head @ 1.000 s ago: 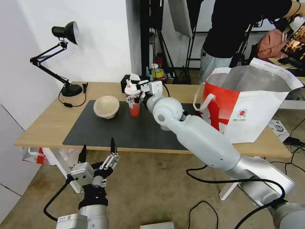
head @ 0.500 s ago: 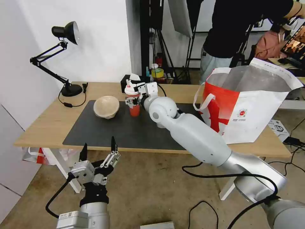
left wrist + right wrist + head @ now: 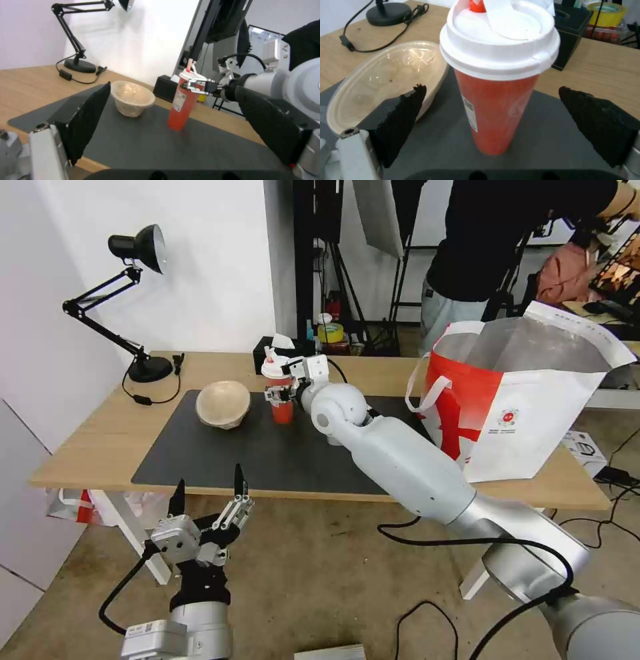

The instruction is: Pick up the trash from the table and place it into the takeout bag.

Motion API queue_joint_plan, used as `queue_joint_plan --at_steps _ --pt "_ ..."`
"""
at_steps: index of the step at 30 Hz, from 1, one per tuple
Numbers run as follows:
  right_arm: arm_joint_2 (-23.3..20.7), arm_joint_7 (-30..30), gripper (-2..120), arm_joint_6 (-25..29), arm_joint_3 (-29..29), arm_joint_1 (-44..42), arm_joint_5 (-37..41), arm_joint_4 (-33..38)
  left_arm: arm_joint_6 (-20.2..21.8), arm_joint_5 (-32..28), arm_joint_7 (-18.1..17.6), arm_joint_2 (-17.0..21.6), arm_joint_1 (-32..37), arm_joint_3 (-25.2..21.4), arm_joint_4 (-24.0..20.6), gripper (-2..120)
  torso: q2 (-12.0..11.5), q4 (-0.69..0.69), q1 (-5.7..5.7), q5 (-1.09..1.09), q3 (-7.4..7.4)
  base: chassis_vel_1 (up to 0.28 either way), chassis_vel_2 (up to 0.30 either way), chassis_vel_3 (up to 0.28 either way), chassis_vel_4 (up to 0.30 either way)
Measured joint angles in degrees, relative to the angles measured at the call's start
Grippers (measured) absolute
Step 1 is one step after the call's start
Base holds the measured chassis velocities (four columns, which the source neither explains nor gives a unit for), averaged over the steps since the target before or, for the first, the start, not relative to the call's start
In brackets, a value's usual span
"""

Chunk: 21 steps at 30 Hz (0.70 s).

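Closer now, the right pincer (image 3: 493, 110) gapes wide around the red cup (image 3: 496, 105) on the table's (image 3: 100, 440) grey mat (image 3: 267, 460).

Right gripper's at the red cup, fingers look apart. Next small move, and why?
Probably close the right gripper on the red cup. Its fingers stand open on either side of the cup, not touching it, and the cup stands upright on the mat. The left gripper hangs open in front of the table edge.
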Motion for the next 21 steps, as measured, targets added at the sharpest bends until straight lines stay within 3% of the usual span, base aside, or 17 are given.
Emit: queue_joint_plan --at_steps 21 --pt "3.1 -4.0 100 2.1 0.6 0.6 -3.0 -7.6 -0.3 0.1 0.0 -0.4 0.1 0.1 0.1 100 0.0 0.0 0.0 0.0 0.0 0.0 0.0 0.0 0.0"
